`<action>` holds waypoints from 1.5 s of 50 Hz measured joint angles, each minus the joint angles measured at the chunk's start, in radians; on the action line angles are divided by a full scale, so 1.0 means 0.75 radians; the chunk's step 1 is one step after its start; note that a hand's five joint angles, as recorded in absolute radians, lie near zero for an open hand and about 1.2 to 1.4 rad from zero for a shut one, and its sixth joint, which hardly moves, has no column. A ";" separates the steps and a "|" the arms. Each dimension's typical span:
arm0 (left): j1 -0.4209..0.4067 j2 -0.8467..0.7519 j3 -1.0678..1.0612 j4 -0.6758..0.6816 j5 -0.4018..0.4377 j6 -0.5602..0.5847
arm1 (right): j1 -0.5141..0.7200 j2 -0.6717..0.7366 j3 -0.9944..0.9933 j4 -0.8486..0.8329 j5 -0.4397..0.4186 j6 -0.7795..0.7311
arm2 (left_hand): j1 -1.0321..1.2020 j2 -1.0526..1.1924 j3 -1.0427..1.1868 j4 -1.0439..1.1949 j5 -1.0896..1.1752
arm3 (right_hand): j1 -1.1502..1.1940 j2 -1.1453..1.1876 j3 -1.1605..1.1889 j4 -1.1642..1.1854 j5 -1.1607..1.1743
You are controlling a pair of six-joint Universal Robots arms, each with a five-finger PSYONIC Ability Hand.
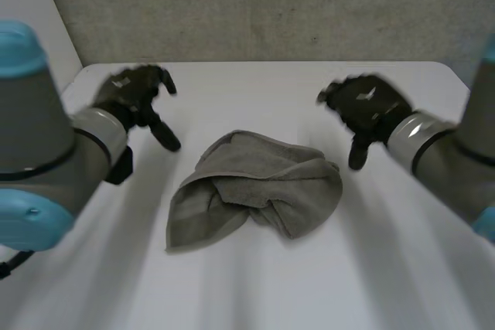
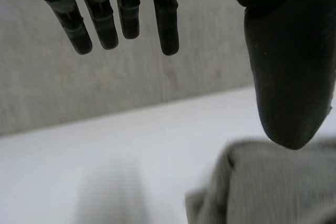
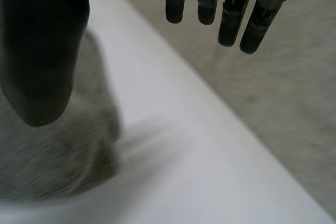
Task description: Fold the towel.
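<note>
Grey crumpled towel (image 1: 255, 191), 1, between left hand (image 1: 131, 94) and right hand (image 1: 367, 106); fingers (image 2: 167, 24) straight, apart.

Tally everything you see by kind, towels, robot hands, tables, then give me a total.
towel, grey, crumpled: 1
hands, black, both open: 2, left hand and right hand
table, white: 1
Total: 4

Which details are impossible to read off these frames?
- Head view: the towel lies bunched, so its own folds hide its corners and underside.
- Left wrist view: the thumb of the left hand covers part of the towel; the picture's edge cuts off the rest.
- Right wrist view: the thumb of the right hand covers part of the towel.
</note>
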 measured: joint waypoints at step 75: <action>0.093 -0.158 -0.532 0.694 0.018 0.364 | 0.077 0.160 0.309 -0.268 0.046 -0.191 | 1.314 1.425 1.400 1.406 1.400 | 0.205 0.193 0.188 0.182 0.156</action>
